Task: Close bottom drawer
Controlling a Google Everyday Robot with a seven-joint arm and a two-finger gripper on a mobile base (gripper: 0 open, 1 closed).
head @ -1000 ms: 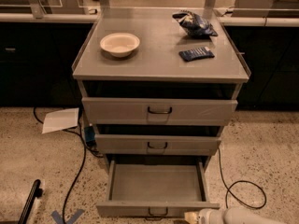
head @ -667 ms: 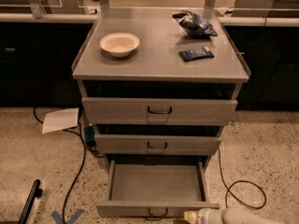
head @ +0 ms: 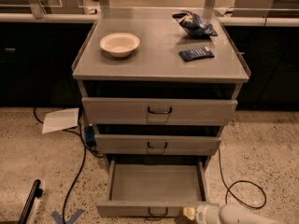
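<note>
The bottom drawer [head: 156, 183] of the grey metal cabinet stands pulled out, its plain grey tray empty. Its low front panel [head: 140, 210] with a small dark wire handle [head: 157, 213] is at the bottom edge of the camera view. My gripper [head: 190, 213] comes in from the lower right on a white arm [head: 238, 214]. Its pale tip sits at the right part of the drawer's front panel, just right of the handle. The top drawer [head: 159, 110] and the middle drawer [head: 157, 145] stand slightly out.
A white bowl [head: 119, 44], a dark snack bag [head: 194, 23] and a blue packet [head: 196, 53] lie on the cabinet top. A sheet of paper [head: 60, 120] and black cables [head: 77, 171] lie on the speckled floor at left; another cable loops at right [head: 243, 190]. A black bar [head: 30, 202] lies lower left.
</note>
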